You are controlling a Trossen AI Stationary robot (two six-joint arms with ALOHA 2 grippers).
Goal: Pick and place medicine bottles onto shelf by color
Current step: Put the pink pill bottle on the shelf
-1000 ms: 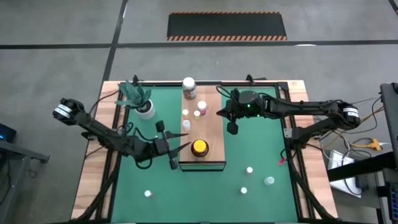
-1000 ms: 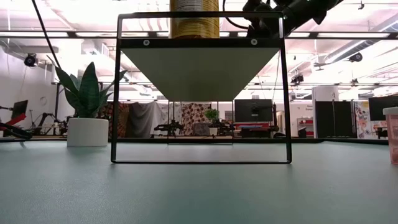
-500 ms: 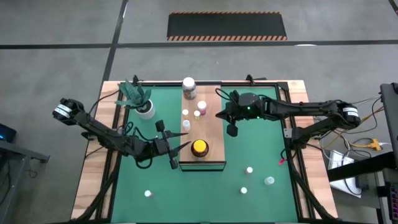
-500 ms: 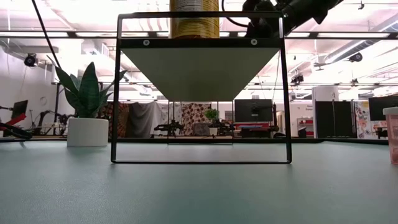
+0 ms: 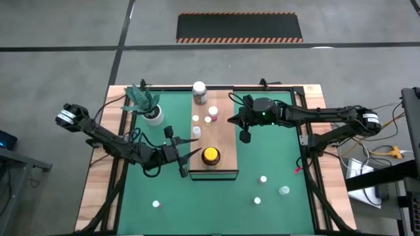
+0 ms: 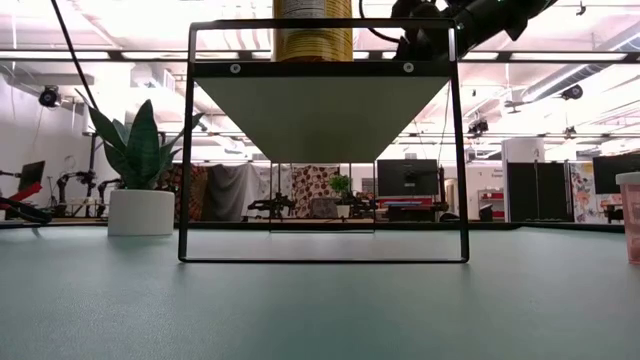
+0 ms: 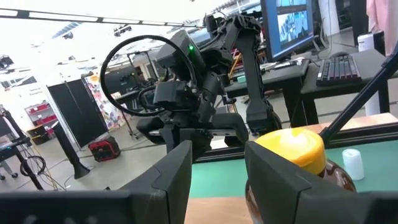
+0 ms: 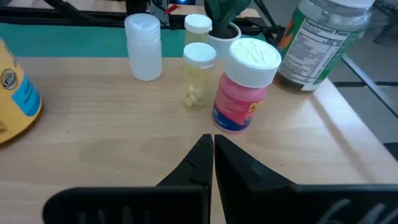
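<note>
We see almost no change: both arms hold still. Left gripper (image 5: pixel 186 159), jaws part open and empty, sits at 9 o'clock of amber jar (image 5: pixel 210 156) on shelf (image 5: pixel 226 141). Right gripper (image 5: pixel 244 136) stays shut, empty, at shelf's 3 o'clock. Loose bottles (image 5: pixel 263 178) wait on mat, so sorting looks paused.

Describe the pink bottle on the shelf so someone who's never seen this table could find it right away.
Start at the wooden shelf in the middle of the green mat. Near its far end stands a cluster of small bottles, and the pink bottle is the one nearest the right gripper. It alone has a pink body under its white cap.
</note>
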